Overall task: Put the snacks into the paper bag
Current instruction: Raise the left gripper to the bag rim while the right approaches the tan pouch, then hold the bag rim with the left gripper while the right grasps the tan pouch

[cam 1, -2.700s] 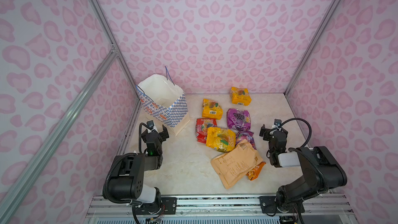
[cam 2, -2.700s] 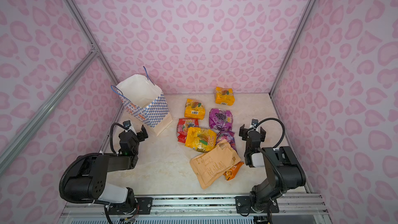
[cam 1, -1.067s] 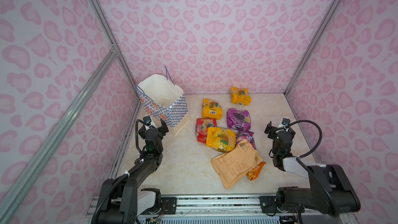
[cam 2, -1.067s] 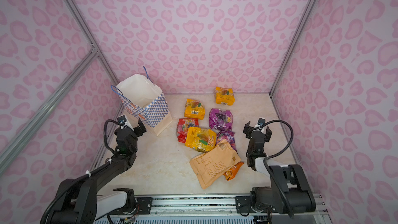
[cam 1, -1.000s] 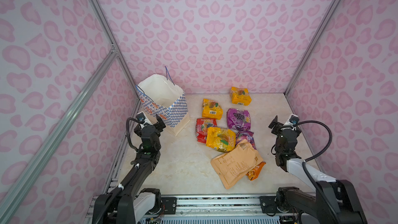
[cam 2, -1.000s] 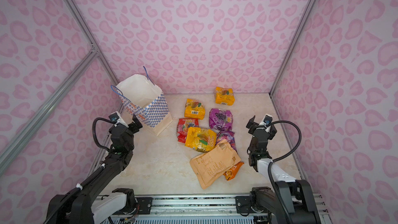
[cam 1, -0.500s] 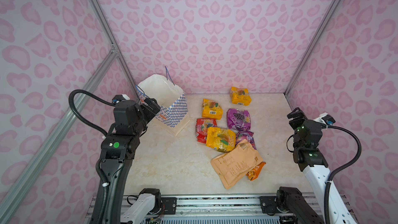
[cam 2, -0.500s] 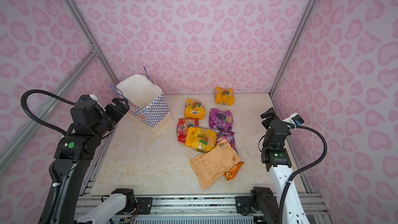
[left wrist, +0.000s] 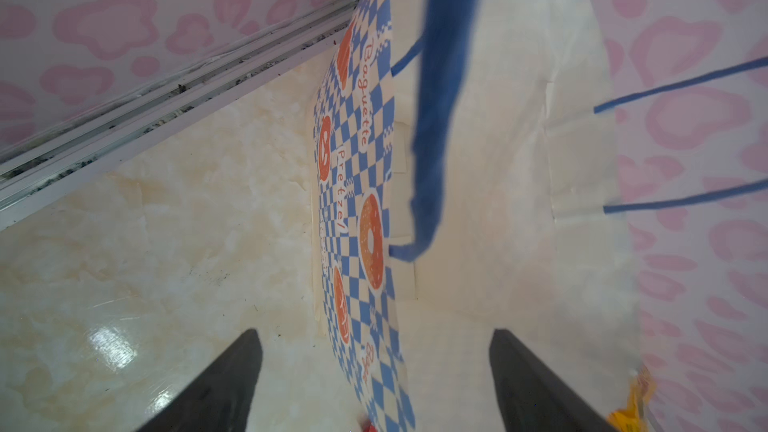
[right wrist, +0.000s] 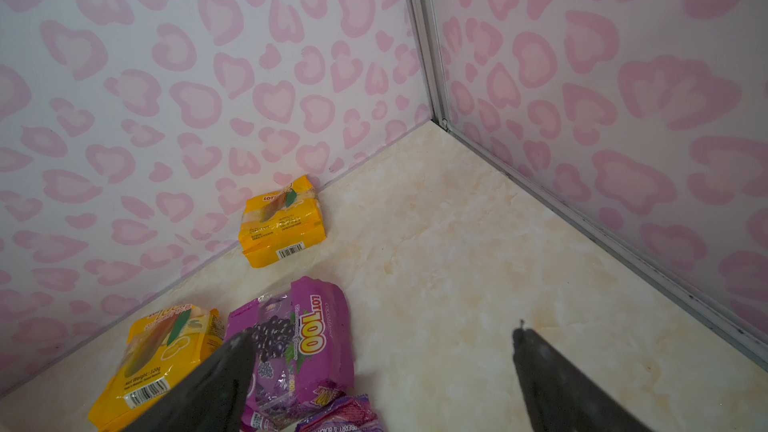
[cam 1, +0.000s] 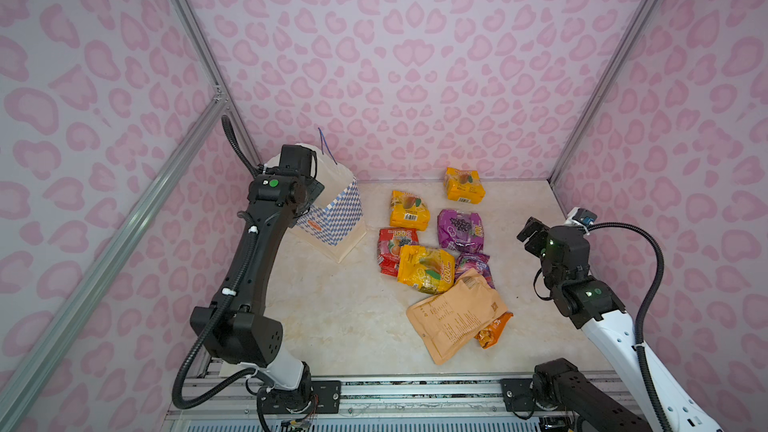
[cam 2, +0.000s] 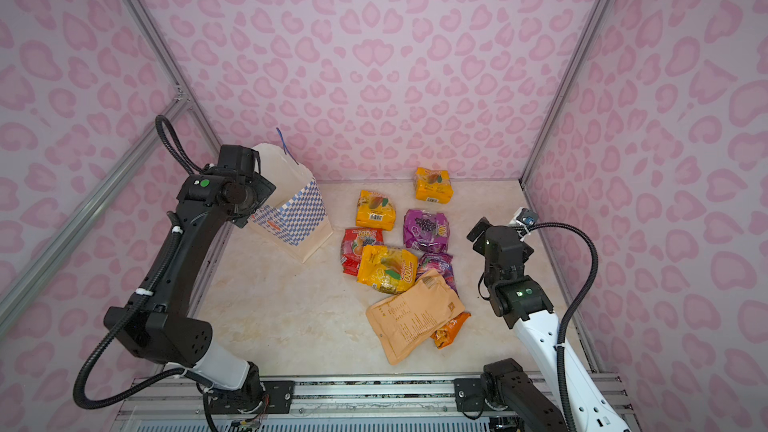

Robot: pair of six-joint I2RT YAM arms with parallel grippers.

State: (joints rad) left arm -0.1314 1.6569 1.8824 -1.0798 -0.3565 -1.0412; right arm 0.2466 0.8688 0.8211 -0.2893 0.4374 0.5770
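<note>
Overhead, tall cream checker-banded paper bag (cam 1: 336, 218) standing back-left, glossy crinkly snacks (cam 1: 426, 268) and flat kraft pouch (cam 1: 455, 317) strewn mid-table; from left wrist, left gripper (left wrist: 374, 332) spread wide at the bag's rim; from right wrist, right gripper (right wrist: 380, 334) wide apart, empty, near purple grape pouch (right wrist: 303, 338).

Snacks (cam 1: 426, 270) loose beside the paper bag (cam 1: 334, 224)
Bag upright, mouth open; glossy packets and the tan kraft pouch (cam 1: 453, 317) lie flat to its right.

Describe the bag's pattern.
The bag has blue-and-white checks with orange buns; clearest in the left wrist view.
</note>
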